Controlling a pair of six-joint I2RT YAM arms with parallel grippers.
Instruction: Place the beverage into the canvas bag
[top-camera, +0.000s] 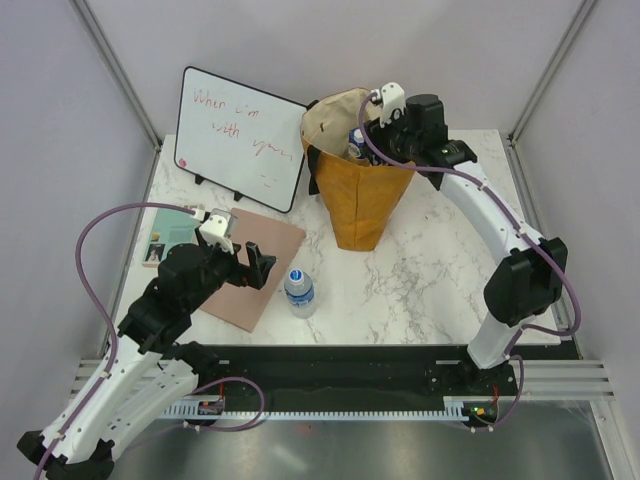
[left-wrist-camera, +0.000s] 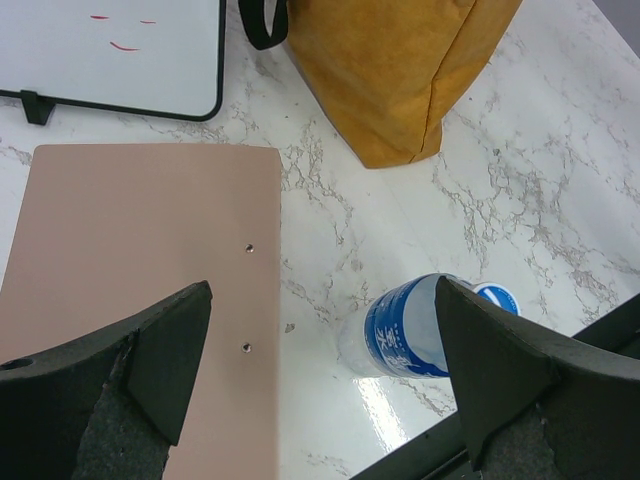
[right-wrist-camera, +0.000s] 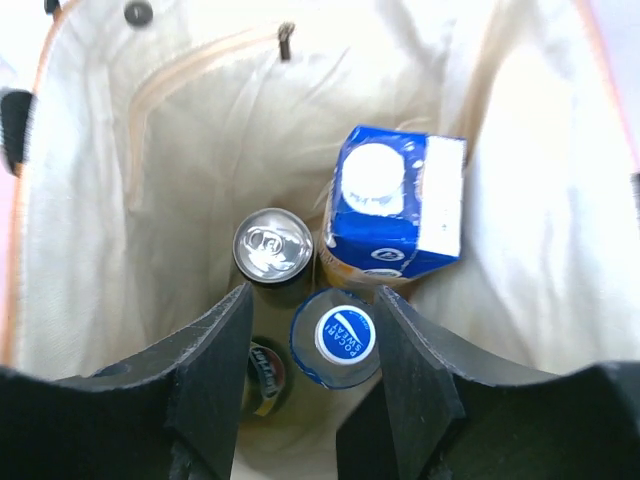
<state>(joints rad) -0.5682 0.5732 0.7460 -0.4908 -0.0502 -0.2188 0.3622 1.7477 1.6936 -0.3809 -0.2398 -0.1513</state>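
Note:
The mustard-brown canvas bag (top-camera: 360, 200) stands upright at the back centre, and its base shows in the left wrist view (left-wrist-camera: 400, 70). My right gripper (top-camera: 374, 128) is open over its mouth. In the right wrist view its fingers (right-wrist-camera: 312, 345) flank a Pocari Sweat bottle (right-wrist-camera: 338, 340) standing inside the cream lining, beside a silver-topped can (right-wrist-camera: 272, 250), a blue carton (right-wrist-camera: 395, 200) and another can (right-wrist-camera: 266, 372). A clear water bottle with a blue label (top-camera: 299, 292) stands on the marble. My left gripper (top-camera: 262, 266) is open just left of it, and the bottle (left-wrist-camera: 415, 330) shows by its right finger.
A whiteboard (top-camera: 240, 135) with red writing leans at the back left. A pink-brown board (top-camera: 275, 240) lies flat under my left gripper and also shows in the left wrist view (left-wrist-camera: 140, 240). A small booklet (top-camera: 165, 240) lies at the table's left edge.

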